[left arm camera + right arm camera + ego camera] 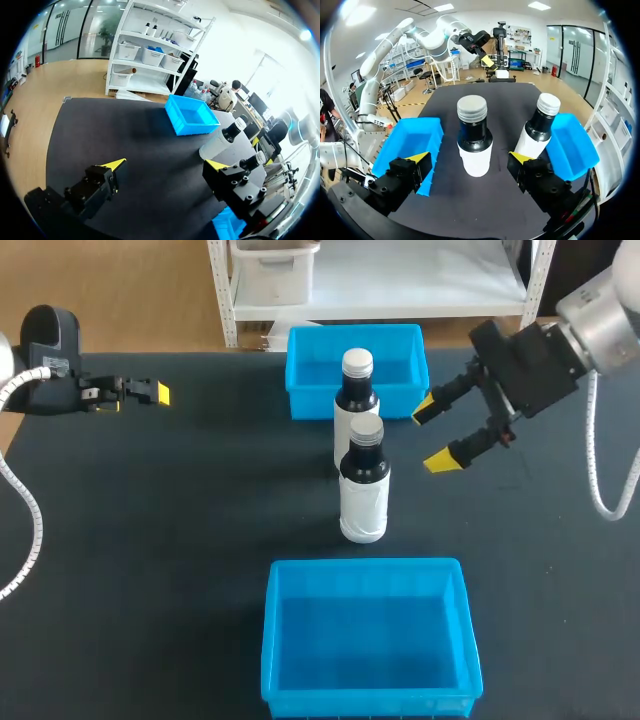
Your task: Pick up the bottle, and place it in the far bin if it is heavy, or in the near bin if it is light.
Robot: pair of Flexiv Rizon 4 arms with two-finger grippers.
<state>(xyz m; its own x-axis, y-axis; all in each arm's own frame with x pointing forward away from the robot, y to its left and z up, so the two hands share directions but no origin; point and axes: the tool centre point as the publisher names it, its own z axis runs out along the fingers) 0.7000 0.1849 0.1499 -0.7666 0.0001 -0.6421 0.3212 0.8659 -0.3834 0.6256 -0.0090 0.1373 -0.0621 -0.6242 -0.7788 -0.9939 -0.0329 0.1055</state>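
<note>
Two dark bottles with white labels stand mid-table. The grey-capped bottle (pixel 364 480) (pixel 474 137) is nearer; the white-capped bottle (pixel 356 400) (pixel 537 127) stands just behind it, in front of the far blue bin (pixel 356 335). The near blue bin (pixel 368 575) is empty. My right gripper (pixel 432 435) (pixel 469 158) hovers open to the right of the bottles, and the grey-capped bottle stands just ahead of its fingers, untouched. At the table's far left my left gripper (pixel 150 395) (pixel 165 164) is open and empty, with both bottles (pixel 222 140) well ahead of it.
Dark table mat (pixel 180 540) lies bare to the left of the bottles and bins. The two bottles stand close together, with a clear gap between them. The right arm (pixel 560 350) comes in above the table's far right corner.
</note>
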